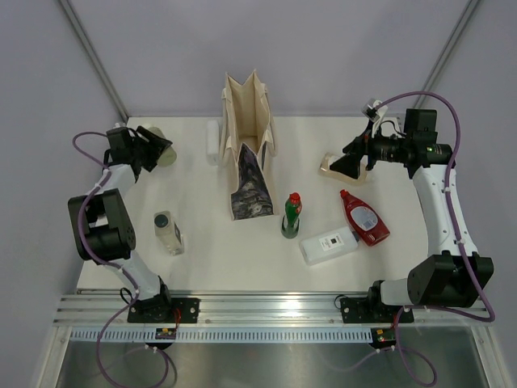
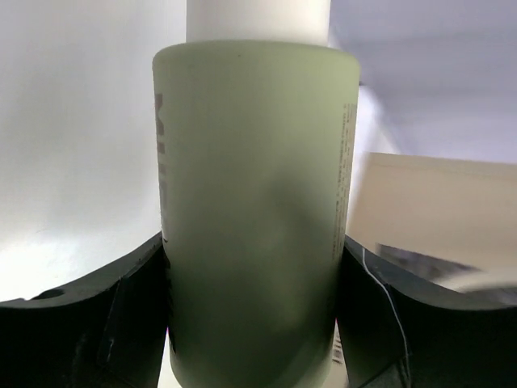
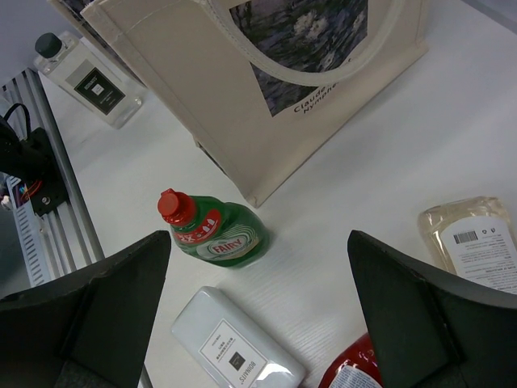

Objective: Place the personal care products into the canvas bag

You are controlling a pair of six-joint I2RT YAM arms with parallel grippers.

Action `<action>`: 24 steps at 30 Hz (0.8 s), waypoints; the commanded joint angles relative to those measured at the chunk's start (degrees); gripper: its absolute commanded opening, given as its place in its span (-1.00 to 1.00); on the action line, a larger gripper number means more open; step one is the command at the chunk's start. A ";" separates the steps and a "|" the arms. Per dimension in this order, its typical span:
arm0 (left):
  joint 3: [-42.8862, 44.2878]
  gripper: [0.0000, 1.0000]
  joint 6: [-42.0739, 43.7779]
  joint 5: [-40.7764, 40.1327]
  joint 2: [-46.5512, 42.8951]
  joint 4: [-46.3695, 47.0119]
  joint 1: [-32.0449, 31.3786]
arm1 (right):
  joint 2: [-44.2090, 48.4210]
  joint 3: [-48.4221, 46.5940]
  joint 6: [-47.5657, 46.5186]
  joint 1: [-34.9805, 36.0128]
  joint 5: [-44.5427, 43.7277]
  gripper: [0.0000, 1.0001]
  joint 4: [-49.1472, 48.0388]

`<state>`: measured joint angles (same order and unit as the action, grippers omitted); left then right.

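Pale-green bottle (image 2: 254,162) in left claw (image 2: 252,259)

A white table (image 1: 210,255) fills the centre, evenly lit. Pale grey walls (image 1: 283,40) rise behind, with metal struts (image 1: 90,52) slanting at 11 and 1 o'clock. An aluminium rail (image 1: 266,311) runs along the edge at 6 o'clock.

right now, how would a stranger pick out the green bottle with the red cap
Find the canvas bag standing mid-table. Just right of its printed end stands the green bottle, with the white bottle and red bottle lying flat further right. Its red cap and upright stance set it apart.
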<state>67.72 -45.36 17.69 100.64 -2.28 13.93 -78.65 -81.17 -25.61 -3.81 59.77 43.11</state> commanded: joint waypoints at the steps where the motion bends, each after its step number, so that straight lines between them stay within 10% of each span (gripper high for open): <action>1: -2.50 -1.00 -3.32 9.02 -8.00 27.82 -1.19 | 1.92 0.48 1.00 -0.40 2.55 0.99 -0.05; 9: -3.57 -1.00 -5.97 16.40 -12.92 38.49 -10.40 | 2.01 0.66 2.31 -0.40 2.20 0.99 -0.31; 24: 11.01 -1.00 1.76 11.75 -18.03 30.26 -22.62 | 1.84 0.83 2.23 -0.40 1.49 0.99 0.22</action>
<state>70.91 -47.27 31.03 86.30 21.80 -7.05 -78.46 -80.53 -24.03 -3.81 59.72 43.18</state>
